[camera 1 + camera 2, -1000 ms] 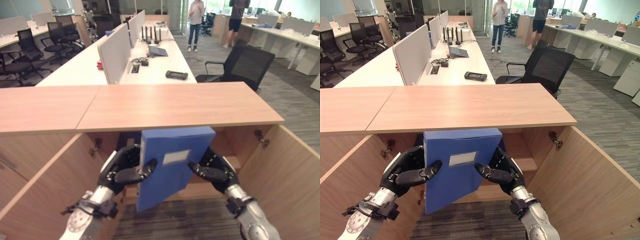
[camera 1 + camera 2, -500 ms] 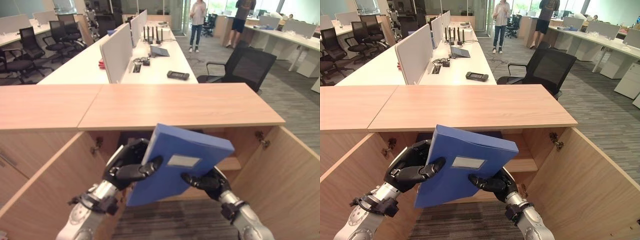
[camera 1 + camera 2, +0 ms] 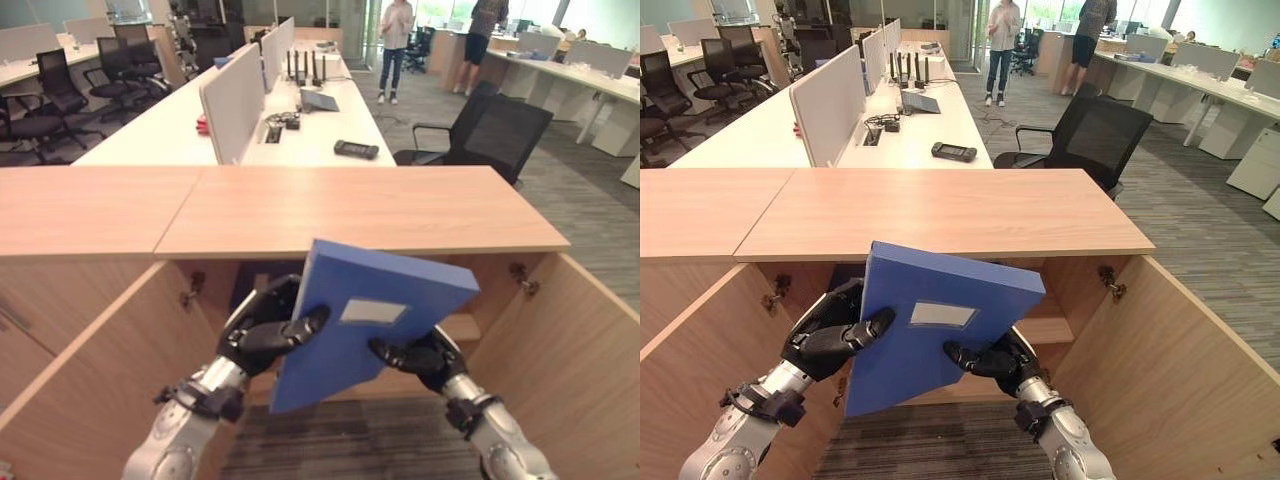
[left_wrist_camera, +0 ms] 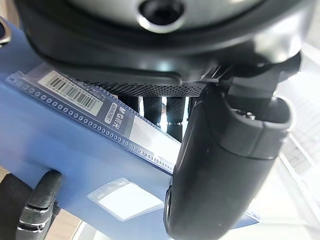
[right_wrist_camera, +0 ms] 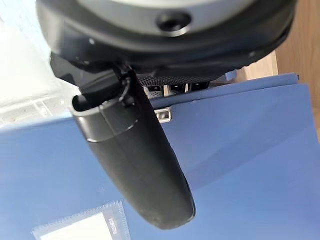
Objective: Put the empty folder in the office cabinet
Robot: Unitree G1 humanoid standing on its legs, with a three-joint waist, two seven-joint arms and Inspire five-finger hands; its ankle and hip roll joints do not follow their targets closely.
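Bright, even light is filling the office, coming from overhead and from the windows (image 3: pixel 1230 15) at the far end. The white desk (image 3: pixel 170 130) is shining pale, and the cabinet top (image 3: pixel 350 210) is catching a soft sheen. Under it the cabinet's inside (image 3: pixel 255 280) is lying in shadow. The folder (image 3: pixel 940 330) is shading its own lower edge. Glare is washing out the background beside the left hand (image 4: pixel 225 175), and highlights are glinting on the right hand (image 5: pixel 135 165).

the low wooden cabinet (image 3: pixel 940 212) stands open between two swung-out wooden doors (image 3: pixel 1160 350). the tilted blue box folder (image 3: pixel 935 330) blocks its mouth.
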